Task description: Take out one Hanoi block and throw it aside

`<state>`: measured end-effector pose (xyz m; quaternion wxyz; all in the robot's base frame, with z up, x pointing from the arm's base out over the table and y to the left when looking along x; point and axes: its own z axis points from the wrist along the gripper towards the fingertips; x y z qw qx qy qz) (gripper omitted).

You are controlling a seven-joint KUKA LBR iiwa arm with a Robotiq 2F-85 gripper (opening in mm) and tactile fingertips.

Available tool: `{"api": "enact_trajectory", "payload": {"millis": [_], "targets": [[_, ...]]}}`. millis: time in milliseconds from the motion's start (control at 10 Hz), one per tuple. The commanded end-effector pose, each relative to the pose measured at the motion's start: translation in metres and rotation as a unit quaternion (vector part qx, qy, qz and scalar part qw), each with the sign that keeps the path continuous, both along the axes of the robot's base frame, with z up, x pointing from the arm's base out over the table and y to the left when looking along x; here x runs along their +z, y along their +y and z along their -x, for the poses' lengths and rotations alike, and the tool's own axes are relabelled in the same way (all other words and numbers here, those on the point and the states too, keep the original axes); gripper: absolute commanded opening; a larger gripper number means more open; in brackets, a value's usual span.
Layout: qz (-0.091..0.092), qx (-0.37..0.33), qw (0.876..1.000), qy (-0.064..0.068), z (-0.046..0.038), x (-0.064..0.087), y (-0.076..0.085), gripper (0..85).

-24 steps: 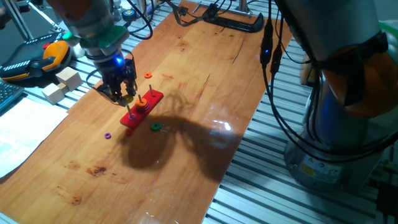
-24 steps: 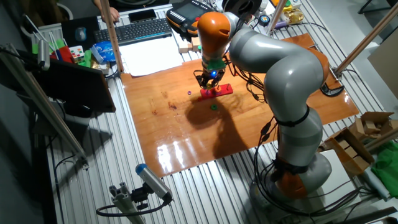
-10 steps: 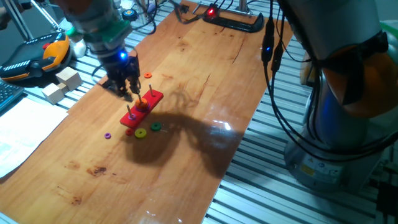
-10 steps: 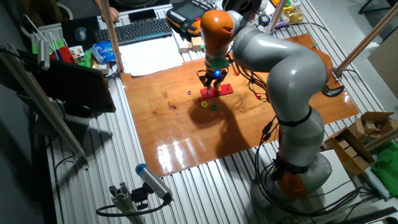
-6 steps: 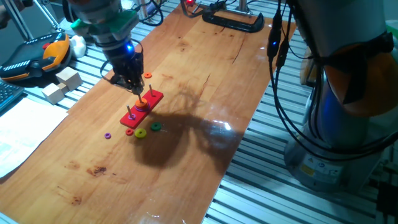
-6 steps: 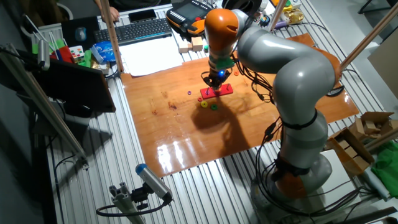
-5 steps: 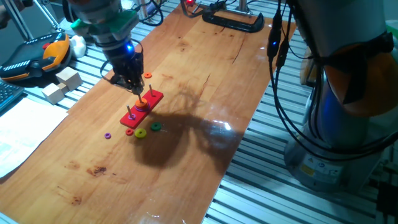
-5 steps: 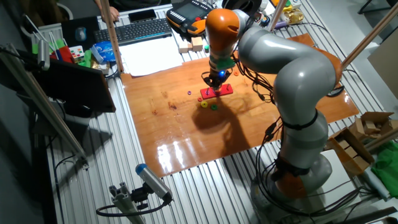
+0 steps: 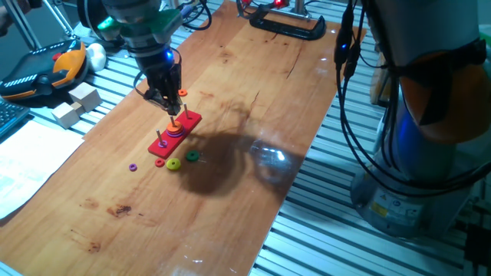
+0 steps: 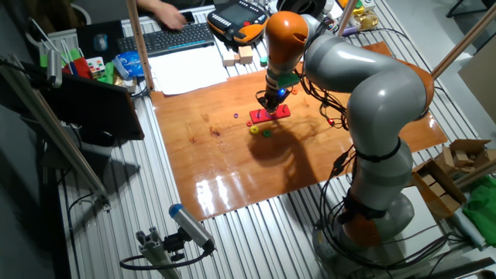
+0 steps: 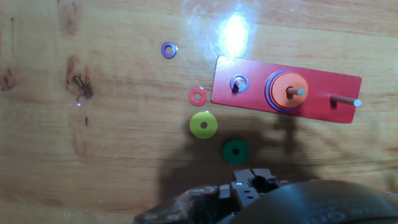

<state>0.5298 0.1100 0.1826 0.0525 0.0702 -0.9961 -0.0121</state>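
Yellow ring (image 11: 203, 125) lying flat on the wooden surface (image 9: 253, 77), just beside the red peg board (image 11: 286, 98) and off its pegs. Green ring (image 11: 236, 150) rests next to the yellow one; small red ring (image 11: 197, 96) lies between it and the board; purple ring (image 11: 168, 49) sits farther off. Hand (image 9: 166, 98) hovers above the board, grasping nothing; fingers are fully shut. No legible writing.
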Motion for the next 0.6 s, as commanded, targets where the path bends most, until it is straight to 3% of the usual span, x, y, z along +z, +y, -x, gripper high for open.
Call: {"api": "enact_trajectory", "payload": {"millis": [0,500], "targets": [[-0.001,0.000,1.000,-0.001,0.0001,0.0000,0.0000,0.7],[-0.007,-0.007,1.000,0.007,0.0025,0.0017,0.0003,0.7]]}}
